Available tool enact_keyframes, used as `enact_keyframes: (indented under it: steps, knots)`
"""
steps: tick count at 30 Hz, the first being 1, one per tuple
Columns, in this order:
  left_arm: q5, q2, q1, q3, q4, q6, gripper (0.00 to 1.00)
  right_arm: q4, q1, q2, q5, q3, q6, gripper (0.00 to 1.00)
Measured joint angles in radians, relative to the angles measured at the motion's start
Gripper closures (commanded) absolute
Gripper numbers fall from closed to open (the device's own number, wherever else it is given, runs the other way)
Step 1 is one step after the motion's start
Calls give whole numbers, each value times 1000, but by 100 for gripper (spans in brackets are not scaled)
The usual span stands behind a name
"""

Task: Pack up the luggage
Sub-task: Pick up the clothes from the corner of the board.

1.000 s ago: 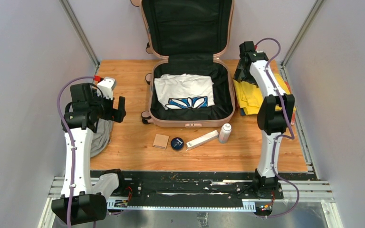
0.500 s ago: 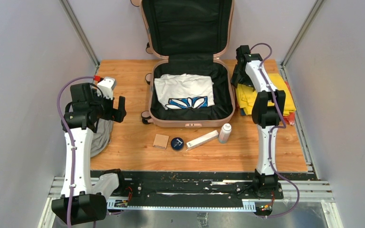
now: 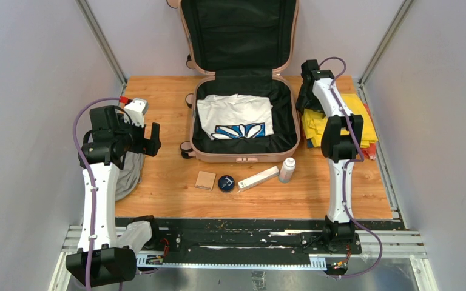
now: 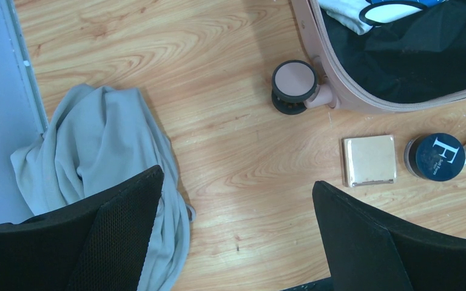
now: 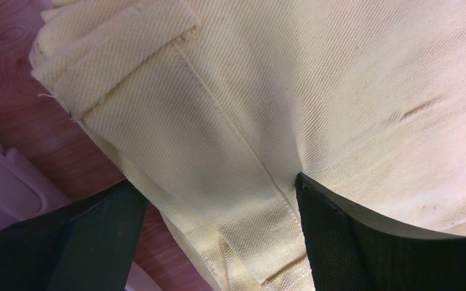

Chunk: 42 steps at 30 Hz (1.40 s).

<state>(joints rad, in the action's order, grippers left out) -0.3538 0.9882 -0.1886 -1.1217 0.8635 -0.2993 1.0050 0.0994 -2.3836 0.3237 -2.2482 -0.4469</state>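
Note:
The luggage (image 3: 243, 156), a pale pink hard-shell case, lies open at the table's middle back, lid upright. A folded white shirt (image 3: 235, 115) with a blue print lies inside it. To its right sits a pile of yellow cloth (image 3: 334, 124). My right gripper (image 3: 306, 100) is down at that pile's left edge. In the right wrist view the gripper (image 5: 218, 183) stands open, its fingers either side of a folded edge of the yellow cloth (image 5: 309, 79). My left gripper (image 4: 238, 180) hangs open over bare wood, left of the luggage (image 4: 364, 100), holding nothing.
A grey cloth (image 3: 128, 173) lies bunched at the left edge under the left arm. In front of the luggage sit a tan compact (image 3: 205, 180), a dark round jar (image 3: 226, 183), a long white box (image 3: 258, 178) and a white bottle (image 3: 287, 169). Walls enclose both sides.
The right gripper has come down onto the yellow pile's edge. The left arm has not moved.

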Motion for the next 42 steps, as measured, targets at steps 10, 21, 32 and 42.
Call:
enact_keyframes:
  steps: [10, 21, 32, 42]
  knots:
    - [-2, 0, 0, 0, 0, -2, 0, -24, -8, 16, -14, 33, 2, 24]
    - [0, 0, 0, 0, 0, 1, 0, -18, -39, 44, -64, 44, -1, 61]
    - [-1, 0, 0, 0, 0, 0, 0, -44, -72, 77, -156, 82, 1, 96]
    - [-1, -7, 0, 0, 0, -4, 0, -62, -164, 130, -364, 119, -18, 100]
